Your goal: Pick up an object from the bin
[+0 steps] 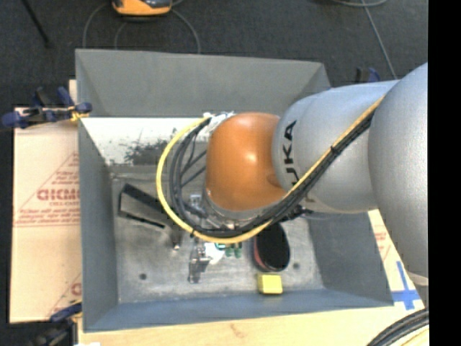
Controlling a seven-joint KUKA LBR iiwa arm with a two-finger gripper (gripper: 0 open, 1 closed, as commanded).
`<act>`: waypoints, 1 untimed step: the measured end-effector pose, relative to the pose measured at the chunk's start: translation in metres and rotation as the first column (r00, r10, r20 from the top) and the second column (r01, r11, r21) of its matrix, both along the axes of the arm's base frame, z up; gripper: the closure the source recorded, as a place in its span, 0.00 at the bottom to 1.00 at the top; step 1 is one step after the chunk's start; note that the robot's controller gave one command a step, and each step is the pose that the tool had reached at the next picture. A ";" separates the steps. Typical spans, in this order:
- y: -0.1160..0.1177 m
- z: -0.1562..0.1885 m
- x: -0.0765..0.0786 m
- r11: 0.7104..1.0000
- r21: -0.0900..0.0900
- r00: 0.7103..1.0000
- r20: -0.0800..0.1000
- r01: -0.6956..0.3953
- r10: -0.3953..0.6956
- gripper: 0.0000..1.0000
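Observation:
My gripper hangs low over the bin floor at front centre, mostly hidden under the arm's orange cover. Just right of it lies a small white and green thing, partly covered by the arm. A black oval thing with a red rim lies further right on the floor. A small yellow block sits near the front wall, right of the gripper. A flat black piece lies to the left, tilted on the floor.
The arm and its orange cover with cables span the bin's middle and right side and hide the floor beneath. Grey bin walls slope up on all sides; bare floor shows at front left.

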State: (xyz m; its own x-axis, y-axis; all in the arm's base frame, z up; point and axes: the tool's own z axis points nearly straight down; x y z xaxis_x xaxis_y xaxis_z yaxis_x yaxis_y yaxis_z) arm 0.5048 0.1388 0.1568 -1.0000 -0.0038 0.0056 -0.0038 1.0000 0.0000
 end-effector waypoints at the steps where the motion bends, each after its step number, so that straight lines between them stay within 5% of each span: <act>1: -0.001 0.004 0.002 1.000 0.001 1.000 0.007 0.004 -0.004 0.00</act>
